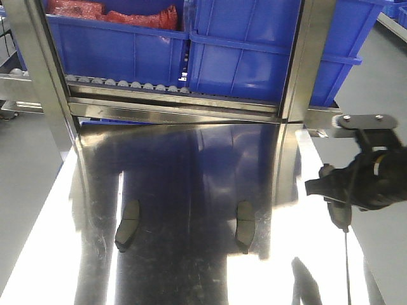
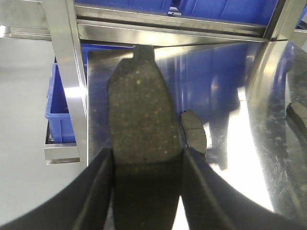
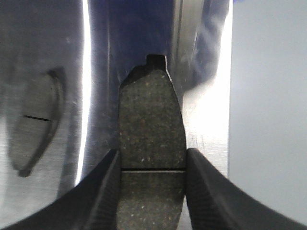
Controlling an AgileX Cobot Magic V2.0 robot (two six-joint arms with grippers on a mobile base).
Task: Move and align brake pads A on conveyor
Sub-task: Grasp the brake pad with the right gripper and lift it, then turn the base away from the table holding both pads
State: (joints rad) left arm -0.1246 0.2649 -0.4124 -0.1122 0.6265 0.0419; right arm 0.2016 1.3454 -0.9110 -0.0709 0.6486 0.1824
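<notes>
Left wrist-mounted view: left gripper (image 2: 146, 155) clamped on one brake pad (image 2: 139, 105), its long axis pointing at the roller rack (image 2: 168, 29); right gripper (image 3: 152, 153) grips a second pad (image 3: 151, 110) lengthwise; conveyor unseen.

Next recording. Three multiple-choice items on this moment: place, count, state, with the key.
1. Where do the loose brake pads lie? A steel tabletop B blue crate C roller rack
2. How many lie loose in the front view? A one B two C four
3. The left claw is: A open B shut on a brake pad C out of view
Key: 1 A, both rest on shiny steel; 2 B, one left, one right; 3 B, it grips the pad's sides.
</notes>
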